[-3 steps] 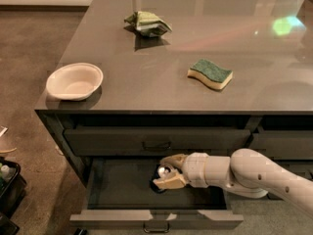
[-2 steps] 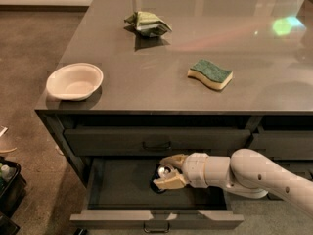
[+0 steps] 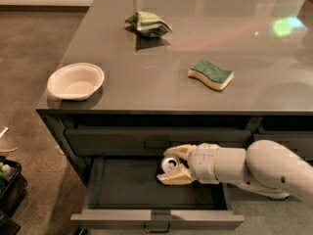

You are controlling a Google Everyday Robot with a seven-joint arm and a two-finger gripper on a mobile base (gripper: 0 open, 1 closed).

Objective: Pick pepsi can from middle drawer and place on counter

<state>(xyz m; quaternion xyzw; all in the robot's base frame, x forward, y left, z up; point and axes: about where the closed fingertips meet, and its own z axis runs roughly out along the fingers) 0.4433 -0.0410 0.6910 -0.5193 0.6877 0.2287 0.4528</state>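
The middle drawer (image 3: 122, 218) stands pulled out below the counter (image 3: 146, 67), its dark inside open to view and its grey front nearest the camera, with a small dark loop handle (image 3: 156, 227) at the lower edge. The pepsi can (image 3: 169, 164) is inside this drawer, toward the back and right of middle, tipped well over, with its silver top facing left and up toward the camera; its dark body is mostly hidden. The white arm (image 3: 264, 168) reaches in from the right, and the gripper (image 3: 164, 166) is in the drawer at the can. Its 2 tan fingers (image 3: 172, 178) lie 1 on the far side and 1 on the near side of the can, pressed against it, so the gripper is clamped on the can. The can is lifted toward the drawer's rim and well below the worktop. Above the open drawer, another drawer front (image 3: 117, 141) is closed. On the counter, a white bowl (image 3: 76, 81) rests near the front left corner, a green and yellow sponge (image 3: 211, 74) lies to the right of middle, and a crumpled green wrapper (image 3: 148, 23) lies further back; all 3 are well apart from each other. At the far left, on the brown floor (image 3: 34, 48), the corner of a black bin (image 3: 10, 187) shows.
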